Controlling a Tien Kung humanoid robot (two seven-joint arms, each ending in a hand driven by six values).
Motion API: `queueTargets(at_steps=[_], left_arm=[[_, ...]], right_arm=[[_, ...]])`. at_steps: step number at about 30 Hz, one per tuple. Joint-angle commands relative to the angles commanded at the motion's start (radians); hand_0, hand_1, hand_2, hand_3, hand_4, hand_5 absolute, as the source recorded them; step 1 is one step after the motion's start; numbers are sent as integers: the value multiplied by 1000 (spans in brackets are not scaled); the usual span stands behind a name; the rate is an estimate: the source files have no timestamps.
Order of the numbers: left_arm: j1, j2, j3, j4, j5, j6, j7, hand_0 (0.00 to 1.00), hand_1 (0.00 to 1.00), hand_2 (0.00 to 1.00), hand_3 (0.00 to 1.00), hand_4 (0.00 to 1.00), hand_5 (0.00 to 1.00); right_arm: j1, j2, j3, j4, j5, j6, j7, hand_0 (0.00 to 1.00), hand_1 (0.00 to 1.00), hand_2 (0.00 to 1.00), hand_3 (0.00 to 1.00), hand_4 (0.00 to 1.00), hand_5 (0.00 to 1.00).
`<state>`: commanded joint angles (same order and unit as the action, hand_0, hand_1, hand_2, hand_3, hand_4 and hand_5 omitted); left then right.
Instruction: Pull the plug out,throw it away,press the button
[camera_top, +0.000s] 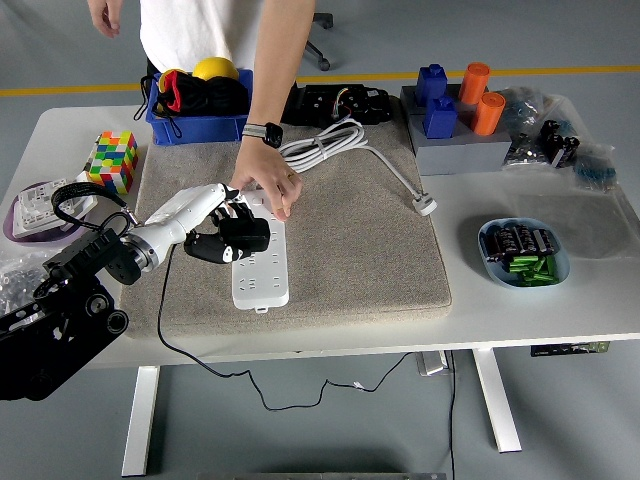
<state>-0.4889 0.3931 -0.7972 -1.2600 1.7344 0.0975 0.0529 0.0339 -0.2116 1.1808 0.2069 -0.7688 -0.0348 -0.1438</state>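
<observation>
A white power strip (264, 270) lies lengthwise on the beige mat (340, 240). My left hand (228, 232) comes in from the left and is shut on a black plug (243, 238) over the strip's upper left part. I cannot tell whether the plug still sits in its socket. Its black cable (165, 330) runs down over the table's front edge. A person's hand (266, 182) presses on the strip's far end. The strip's button is hidden under that hand.
A coiled white cable (325, 143) with its plug (425, 205) lies at the mat's back right. A blue bin (197, 108) and a Rubik's cube (113, 161) stand at the back left. A blue bowl (524, 252) sits to the right, and a grey block (455, 140) with blue and orange pieces at the back right.
</observation>
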Motion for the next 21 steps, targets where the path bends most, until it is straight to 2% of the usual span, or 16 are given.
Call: queueTargets(at_steps=[7, 14, 15, 19, 20, 21], left_arm=[[8, -2, -41, 16, -25, 1, -8, 415, 258, 340, 529, 656, 2], [-11, -13, -96, 125, -15, 18, -18, 418, 257, 339, 528, 656, 2], [-13, -14, -96, 139, -19, 14, -18, 556, 355, 389, 569, 681, 2], [-17, -20, -92, 184, -31, 3, -16, 556, 355, 389, 569, 681, 2], [-17, -22, -90, 191, -41, 6, -17, 638, 533, 505, 598, 727, 2], [-18, -24, -88, 197, -46, 8, -19, 638, 533, 505, 598, 727, 2]], right_arm=[[0, 0, 0, 0, 0, 0, 0, 749, 668, 656, 620, 666, 513], [0, 0, -4, 0, 2, 0, 0, 750, 668, 656, 619, 666, 513], [1, 0, -3, 0, 2, -1, 0, 750, 667, 656, 620, 666, 513], [1, 1, -3, 0, 3, -1, 0, 750, 667, 656, 620, 666, 513], [0, 1, -3, 0, 3, -1, -1, 748, 667, 656, 620, 666, 513], [0, 1, -3, 0, 3, -1, -1, 748, 667, 656, 620, 666, 513]])
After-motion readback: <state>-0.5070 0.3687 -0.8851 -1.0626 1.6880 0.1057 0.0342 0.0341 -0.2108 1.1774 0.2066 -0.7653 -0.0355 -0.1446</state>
